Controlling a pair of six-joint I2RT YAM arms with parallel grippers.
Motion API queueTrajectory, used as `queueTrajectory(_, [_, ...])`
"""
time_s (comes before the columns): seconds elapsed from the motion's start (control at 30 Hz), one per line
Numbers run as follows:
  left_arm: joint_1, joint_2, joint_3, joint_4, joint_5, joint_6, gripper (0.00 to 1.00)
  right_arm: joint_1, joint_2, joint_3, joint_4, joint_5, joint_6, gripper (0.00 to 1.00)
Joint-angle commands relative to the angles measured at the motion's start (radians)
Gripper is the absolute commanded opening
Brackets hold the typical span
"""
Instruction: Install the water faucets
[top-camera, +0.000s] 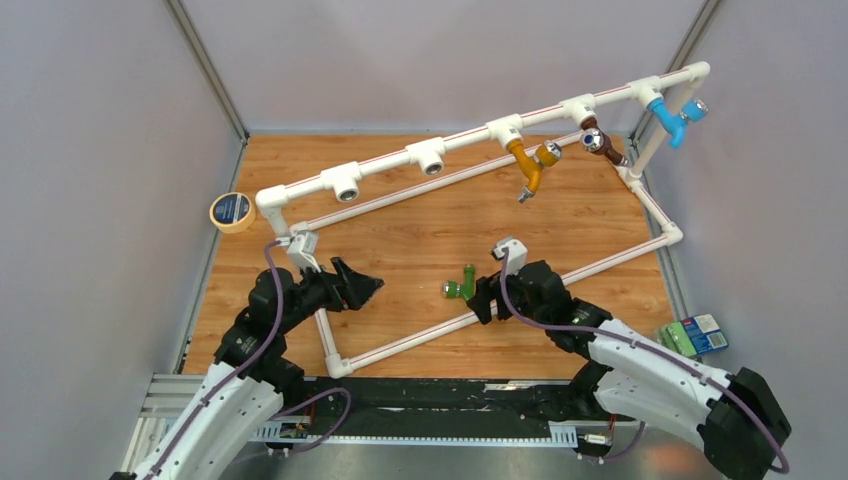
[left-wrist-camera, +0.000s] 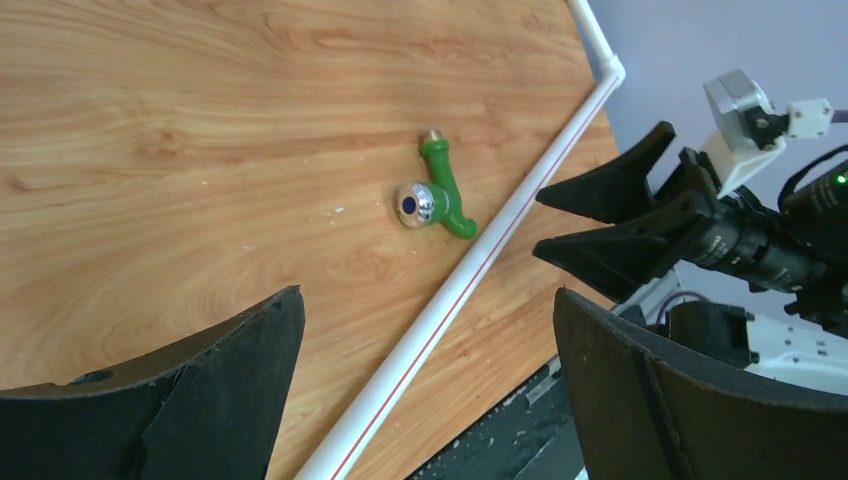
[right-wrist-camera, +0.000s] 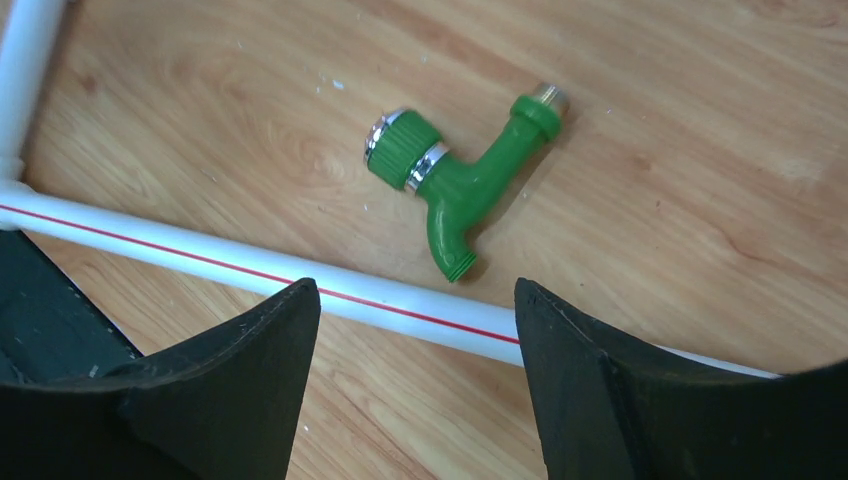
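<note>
The green faucet (top-camera: 461, 283) lies flat on the wooden table, just inside the front pipe (top-camera: 420, 336) of the white frame. It shows in the left wrist view (left-wrist-camera: 441, 196) and in the right wrist view (right-wrist-camera: 452, 177), with its knob pointing left. My right gripper (top-camera: 484, 298) is open and empty, right beside the faucet on its near side (right-wrist-camera: 415, 285). My left gripper (top-camera: 367, 288) is open and empty, a hand's width to the faucet's left (left-wrist-camera: 427, 295). Orange (top-camera: 530, 160), brown (top-camera: 598, 141) and blue (top-camera: 675, 118) faucets hang from the raised rear pipe.
Two open white T fittings (top-camera: 343, 183) (top-camera: 430, 156) sit on the raised pipe at the left. A roll of tape (top-camera: 231, 211) lies at the far left. A green and blue box (top-camera: 695, 335) lies off the table's right edge. The front pipe (right-wrist-camera: 200, 258) runs between my right fingers and the faucet.
</note>
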Motion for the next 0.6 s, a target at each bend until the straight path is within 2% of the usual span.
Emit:
queueTrajectory(0.0, [-0.125, 0.031, -0.007, 0.092, -0.14, -0.016, 1.0, 0.121, 0.103, 0.067, 0.061, 0.228, -0.057, 0.73])
queueTrajectory(0.13, [-0.182, 0.03, -0.044, 0.121, -0.18, -0.033, 1.0, 0.166, 0.193, 0.093, 0.056, 0.262, -0.061, 0.66])
queueTrajectory(0.37, [-0.237, 0.051, -0.075, 0.185, -0.181, -0.054, 1.0, 0.166, 0.371, 0.155, 0.056, 0.239, -0.068, 0.56])
queueTrajectory(0.57, [-0.277, 0.057, -0.09, 0.228, -0.203, -0.068, 1.0, 0.167, 0.468, 0.19, 0.055, 0.23, -0.071, 0.52])
